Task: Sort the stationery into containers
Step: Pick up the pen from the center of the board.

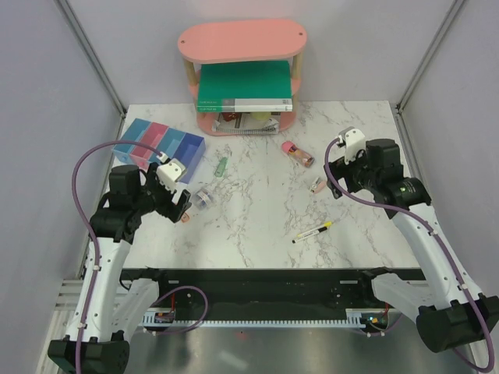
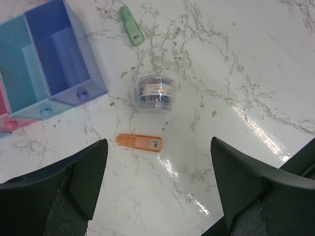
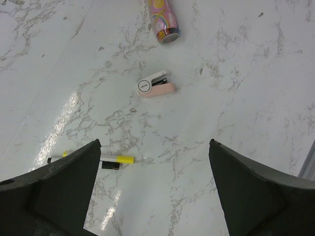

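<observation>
The row of four bins (image 1: pixel 160 144) stands at the table's left; its purple-blue end (image 2: pixel 78 30) shows in the left wrist view. My left gripper (image 1: pixel 175 204) is open and empty, above the orange piece (image 2: pixel 140 142), with the clear tub (image 2: pixel 155 93) and green piece (image 2: pixel 131 25) beyond. My right gripper (image 1: pixel 343 167) is open and empty. In its wrist view my right gripper (image 3: pixel 154 164) hovers over bare marble, with the yellow-and-black pen (image 3: pixel 115 159) by its left finger, the pale pink piece (image 3: pixel 156 86) ahead and the pink-red piece (image 3: pixel 163 19) farther.
A pink oval two-tier shelf (image 1: pixel 242 43) stands at the back centre, holding a large green book (image 1: pixel 243 86) with notebooks under it. Grey walls close in the table on the left, right and back.
</observation>
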